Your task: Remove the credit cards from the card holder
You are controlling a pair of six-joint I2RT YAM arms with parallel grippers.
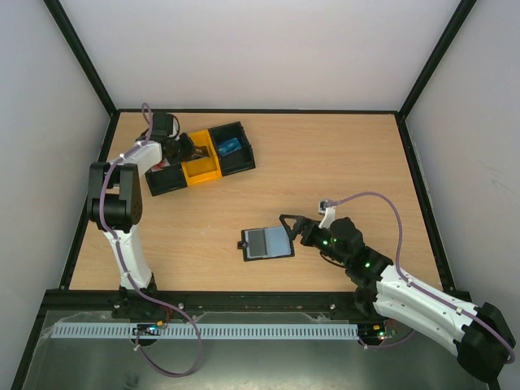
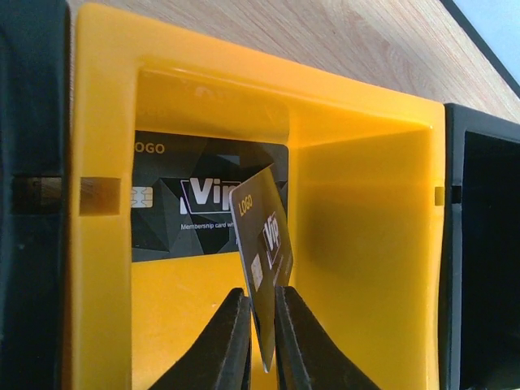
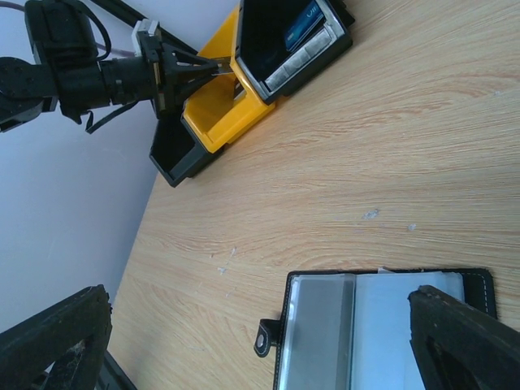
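The card holder lies open on the table, its black tab pointing left; it also shows in the right wrist view. Its right panel looks pale blue; I cannot tell whether that is a card or the pocket. My right gripper is open and empty at the wallet's right edge, one finger over that panel. My left gripper is opening to let go of a black VIP credit card, on edge inside the tray's yellow compartment. A second black VIP card lies in that compartment.
The black-and-yellow three-compartment tray stands at the back left. Its right black compartment holds a blue card, also seen in the right wrist view. A black frame rail runs along the table edges.
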